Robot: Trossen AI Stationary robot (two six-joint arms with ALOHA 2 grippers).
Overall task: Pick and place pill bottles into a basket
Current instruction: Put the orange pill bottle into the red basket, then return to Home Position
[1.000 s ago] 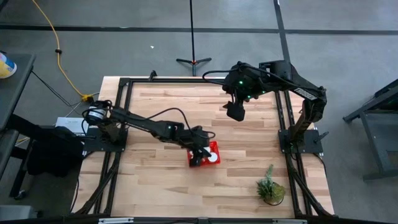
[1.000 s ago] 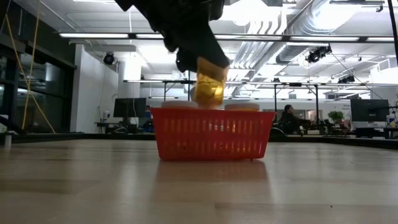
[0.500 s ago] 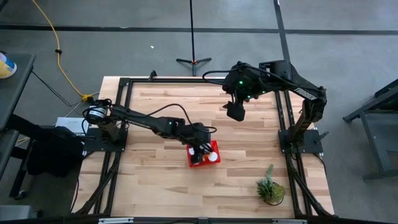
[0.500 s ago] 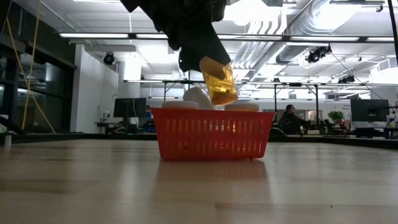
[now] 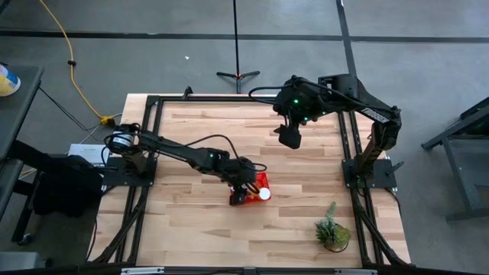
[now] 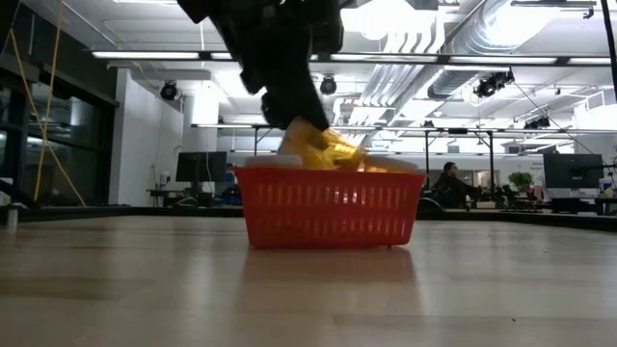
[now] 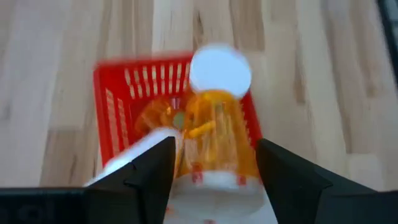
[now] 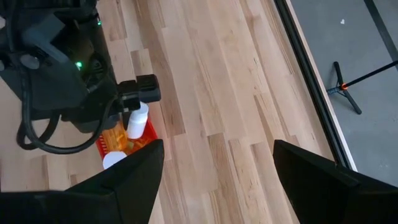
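The red mesh basket [image 5: 260, 182] stands mid-table and also shows in the low view [image 6: 329, 206]. My left gripper [image 5: 243, 191] is over its near left part, shut on an orange pill bottle [image 7: 214, 134] with a white cap [image 7: 220, 68]. The bottle lies tipped at rim height [image 6: 323, 151]. More orange bottles [image 7: 155, 115] lie inside the basket. My right gripper [image 5: 289, 136] hangs open and empty above the table's far right part, away from the basket. My left gripper pinches the bottle's white cap end between its two fingers [image 7: 152, 168], on opposite sides. The fingers slant down from above and lie along the bottle. The bottle is tipped nearly flat, its cap pointing toward the wrist, low over the basket.
A small green potted plant [image 5: 333, 231] stands near the table's near right corner. Black frame rails [image 5: 348, 137] run along the table's sides. Bare wood lies around the basket.
My left gripper has gone down over the basket, a little toward the table's near edge. The bottle it holds has tipped from nearly upright to nearly flat and has come down from above the basket to rim height.
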